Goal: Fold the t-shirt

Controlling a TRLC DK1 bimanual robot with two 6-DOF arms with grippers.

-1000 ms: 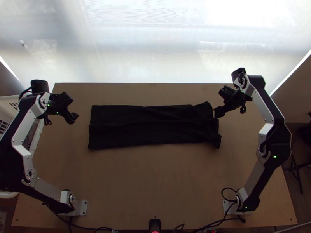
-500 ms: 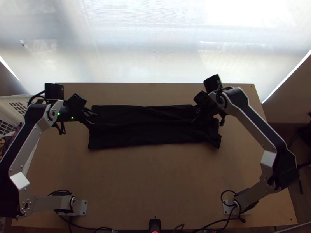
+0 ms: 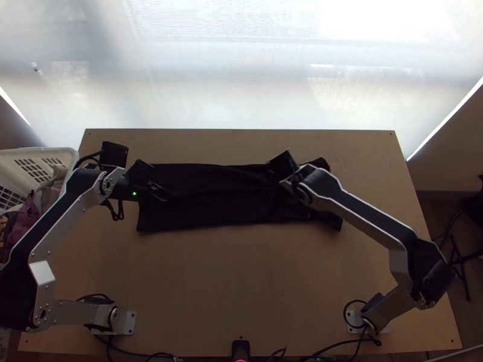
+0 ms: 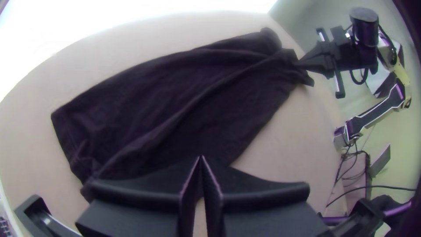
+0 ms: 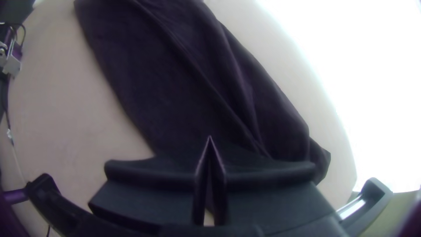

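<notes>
The black t-shirt (image 3: pixel 208 208) lies flat as a long folded strip across the table, a ridge running lengthwise and its right end uneven. Over its left end is my left gripper (image 3: pixel 162 194). My right gripper (image 3: pixel 279 186) is above the right half, dark against the cloth. In the left wrist view, the left gripper (image 4: pixel 200 159) has its fingertips together, with the shirt (image 4: pixel 188 96) beneath them. Likewise the right gripper (image 5: pixel 210 139) is shut above the shirt (image 5: pixel 175 87) in the right wrist view; neither visibly pinches cloth.
A white basket (image 3: pixel 71 155) with fabric in it stands beyond the table's left edge. Bare tabletop (image 3: pixel 241 277) stretches between the shirt and the near edge. Cables (image 3: pixel 151 356) run along that near edge, around a small black device (image 3: pixel 240 349).
Both grippers have moved inward over the shirt, the left one rightward from beside its left end, the right one leftward from its right end. The shirt lies much as before.
</notes>
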